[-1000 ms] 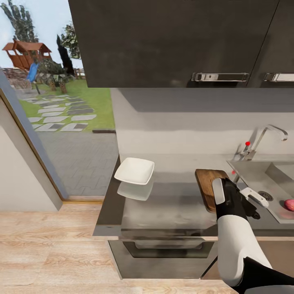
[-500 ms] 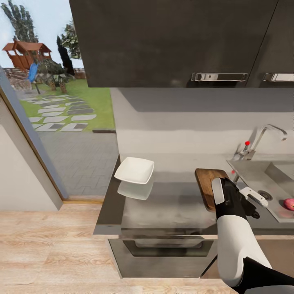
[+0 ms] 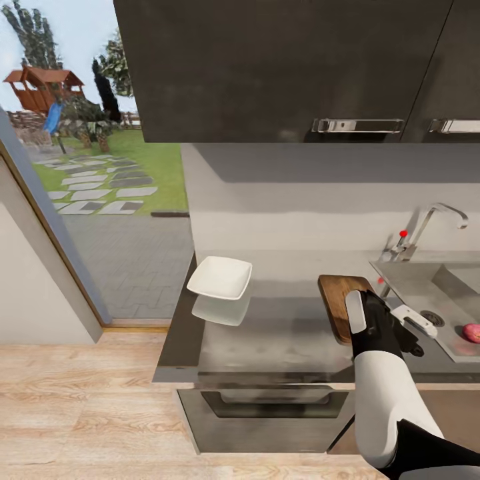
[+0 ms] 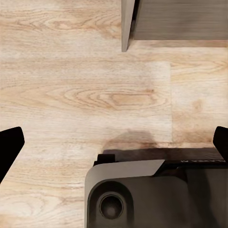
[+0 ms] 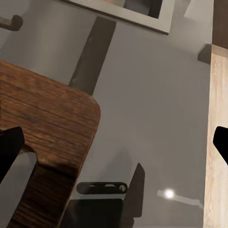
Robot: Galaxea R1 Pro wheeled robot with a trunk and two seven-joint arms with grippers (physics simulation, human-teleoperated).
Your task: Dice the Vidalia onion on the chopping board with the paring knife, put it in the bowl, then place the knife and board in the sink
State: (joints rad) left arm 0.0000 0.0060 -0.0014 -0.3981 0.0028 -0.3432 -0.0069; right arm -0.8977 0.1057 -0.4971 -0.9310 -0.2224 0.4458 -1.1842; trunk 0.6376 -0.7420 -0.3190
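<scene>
- The grey countertop (image 3: 280, 333) runs under dark wall cabinets (image 3: 280, 67) with metal handles (image 3: 359, 125); at its right end sits the steel sink (image 3: 427, 293) with a bent tap (image 3: 433, 223) that carries a small red knob.
- The onion (image 3: 472, 331), reddish-pink, lies in the sink basin near the drain (image 3: 435, 319), cut off in part by the picture's right edge.
- The white bowl (image 3: 219, 278) rests at the counter's far-left corner, well apart from the brown chopping board (image 3: 337, 297), with its reflection just below it on the shiny top.
- The right arm (image 3: 383, 393) reaches across the board's near end and hides much of it; the knife can be made out only in part, in the right wrist view.
- In the right wrist view the board's rounded corner (image 5: 52, 123) lies on the grey counter, and the right claw (image 5: 116, 145) hangs above it with its two dark fingertips (image 5: 9, 147) spread wide at the picture's edges, nothing between them.
- The left claw (image 4: 114, 142) points down at the pale wooden floor (image 4: 85, 90), fingertips (image 4: 9, 142) likewise wide apart and empty; a dark part of the robot's base (image 4: 156, 194) shows below it, and a cabinet corner (image 4: 175, 19) at the far edge.
- Faint lettering on the base is too blurred to read.
- To the left a glass door (image 3: 40, 200) shows a lawn, stepping stones and a wooden playhouse (image 3: 43, 87) outside.
</scene>
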